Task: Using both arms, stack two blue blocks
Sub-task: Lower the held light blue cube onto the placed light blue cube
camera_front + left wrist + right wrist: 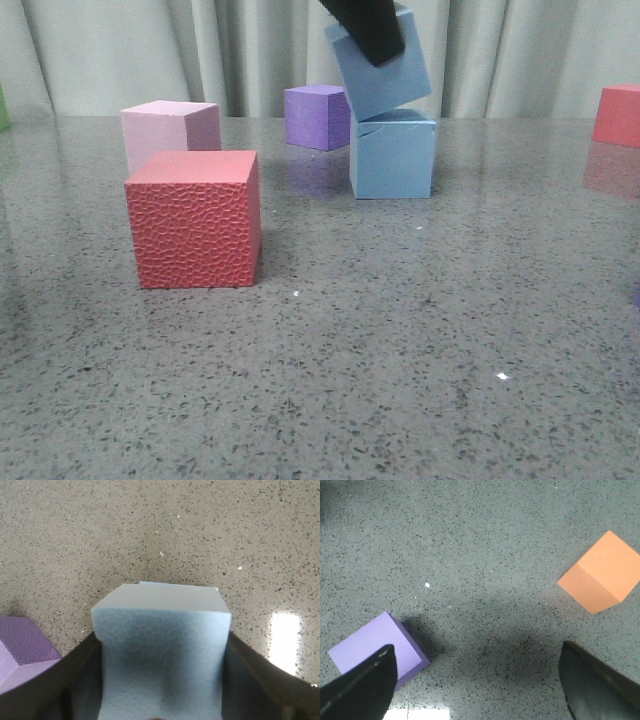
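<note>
In the front view one blue block (pixel 393 158) stands on the table at the back. The other blue block (pixel 380 72) is tilted, its lower edge resting on the first one's top. My left gripper (pixel 378 48) comes down from above and is shut on this tilted block. The left wrist view shows that block (pixel 162 630) filling the gap between the dark fingers (pixel 65 680). My right gripper (pixel 477 680) hangs open over bare table in its wrist view, nothing between its fingers. It does not show in the front view.
A red cube (pixel 195 220) and a pink cube (pixel 170 125) stand at the front left. A purple cube (pixel 317 115) sits just left of the blue pair, another red cube (pixel 617 115) far right. Near the right gripper lie a purple cube (pixel 370 647) and an orange cube (pixel 602 572).
</note>
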`<state>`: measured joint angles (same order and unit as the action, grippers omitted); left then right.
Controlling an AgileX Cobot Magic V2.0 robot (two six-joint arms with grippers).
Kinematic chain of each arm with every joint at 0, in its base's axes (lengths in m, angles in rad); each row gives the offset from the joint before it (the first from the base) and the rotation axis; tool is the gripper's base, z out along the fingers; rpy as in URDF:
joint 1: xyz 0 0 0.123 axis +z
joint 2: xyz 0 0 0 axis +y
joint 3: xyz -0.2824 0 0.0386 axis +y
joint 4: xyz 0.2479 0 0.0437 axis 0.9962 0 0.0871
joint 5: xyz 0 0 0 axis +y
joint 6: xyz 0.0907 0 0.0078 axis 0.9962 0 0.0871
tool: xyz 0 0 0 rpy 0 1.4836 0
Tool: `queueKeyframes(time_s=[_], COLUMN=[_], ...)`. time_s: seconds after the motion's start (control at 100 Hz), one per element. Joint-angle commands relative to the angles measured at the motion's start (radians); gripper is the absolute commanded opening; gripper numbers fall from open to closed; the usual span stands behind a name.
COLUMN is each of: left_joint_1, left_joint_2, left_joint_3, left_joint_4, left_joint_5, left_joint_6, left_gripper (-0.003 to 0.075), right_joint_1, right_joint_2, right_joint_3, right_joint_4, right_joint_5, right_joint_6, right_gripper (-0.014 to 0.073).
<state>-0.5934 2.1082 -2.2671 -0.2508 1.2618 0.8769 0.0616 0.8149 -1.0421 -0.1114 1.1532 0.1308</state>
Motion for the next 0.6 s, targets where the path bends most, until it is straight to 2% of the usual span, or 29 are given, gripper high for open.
queueKeyframes(time_s=[0.0,0.59], left_joint_1=[-0.01,-0.01], left_joint_2=[-0.06,-0.06], left_joint_3=[-0.024,-0.024], left_joint_4=[-0.026,-0.03], left_joint_5=[0.017,0.012], left_joint_6=[0.003,0.016], left_gripper=[0.0244,0.0244], right_joint_1=[-0.007,-0.007], right_joint_2=[-0.007,-0.007], right_joint_3=[-0.023,-0.023], right_joint_4=[-0.011,-0.011], right_joint_5=[-0.058,-0.058], right_joint_6=[-0.006,-0.006], right_gripper=[0.0647,0.0647])
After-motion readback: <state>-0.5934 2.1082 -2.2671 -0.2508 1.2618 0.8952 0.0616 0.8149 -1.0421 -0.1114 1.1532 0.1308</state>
